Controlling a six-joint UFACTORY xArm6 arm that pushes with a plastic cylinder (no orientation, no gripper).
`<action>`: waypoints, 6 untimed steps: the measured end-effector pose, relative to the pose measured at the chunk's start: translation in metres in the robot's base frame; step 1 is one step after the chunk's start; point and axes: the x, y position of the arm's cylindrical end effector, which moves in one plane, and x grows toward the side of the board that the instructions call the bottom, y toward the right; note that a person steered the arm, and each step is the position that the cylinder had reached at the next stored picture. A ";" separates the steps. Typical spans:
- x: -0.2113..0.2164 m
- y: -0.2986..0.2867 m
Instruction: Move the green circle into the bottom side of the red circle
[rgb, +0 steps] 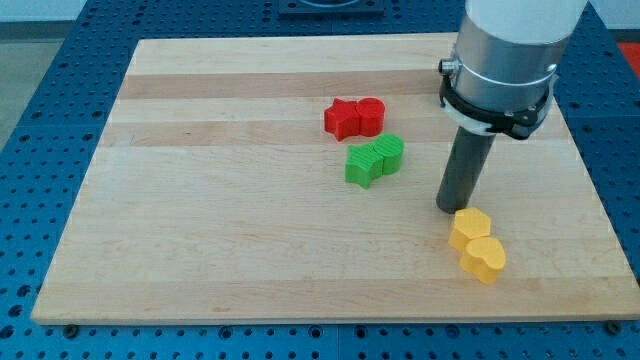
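Observation:
The green circle (390, 153) lies near the board's middle, touching a green star (363, 165) on its left. The red circle (370, 116) lies just above it, touching a red star (342, 119) on its left. A small gap separates the green circle from the red circle. My tip (449, 207) rests on the board to the right of and a little below the green circle, apart from it, and just above the yellow blocks.
A yellow hexagon (469, 228) and a yellow heart (484, 258) touch each other at the lower right, just below my tip. The wooden board (200, 200) sits on a blue perforated table (30, 150). The arm's grey body (505, 60) hangs over the upper right.

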 end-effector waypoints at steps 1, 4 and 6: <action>0.000 0.000; -0.036 -0.048; -0.071 -0.061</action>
